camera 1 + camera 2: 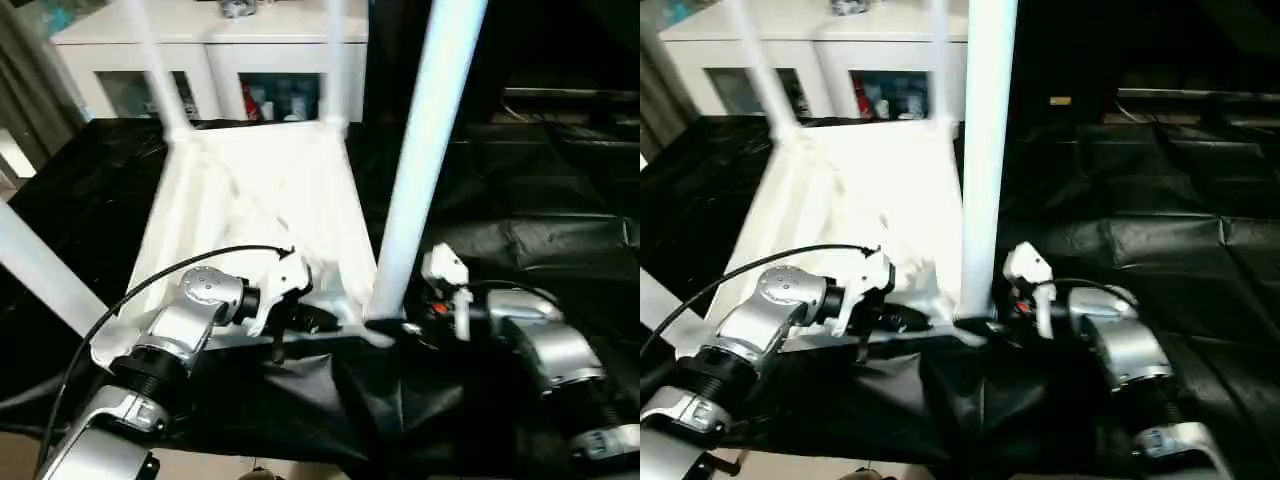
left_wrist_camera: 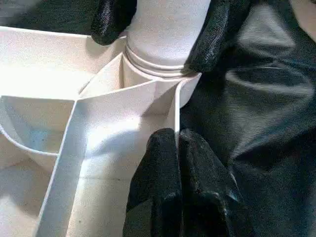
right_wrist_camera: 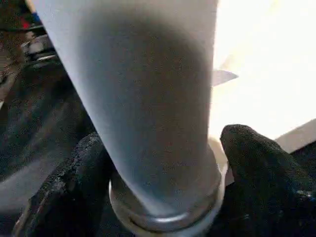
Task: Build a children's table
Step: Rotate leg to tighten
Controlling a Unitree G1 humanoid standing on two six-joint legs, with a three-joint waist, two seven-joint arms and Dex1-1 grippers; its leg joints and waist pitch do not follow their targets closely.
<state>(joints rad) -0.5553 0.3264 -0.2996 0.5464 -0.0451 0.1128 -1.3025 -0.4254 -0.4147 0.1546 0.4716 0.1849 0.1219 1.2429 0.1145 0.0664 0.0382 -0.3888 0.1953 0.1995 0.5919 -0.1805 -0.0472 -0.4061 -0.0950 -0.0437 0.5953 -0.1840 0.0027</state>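
Upturned tabletop on black sheet

Black sheeting covers the work surface, creased and glossy. At far left stands a white cabinet with glass-fronted shelves holding coloured items. Far right lies in darkness.

Head views down — wrists close-up

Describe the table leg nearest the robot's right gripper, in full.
The near-right leg is a long, smooth white tube, plastic by its look. It stands nearly upright, tilting slightly, its flared, ringed lower end seated in the corner socket of the upturned tabletop. The right gripper has a black finger on either side of its base. The left gripper rests shut on the tabletop's rim beside that socket.
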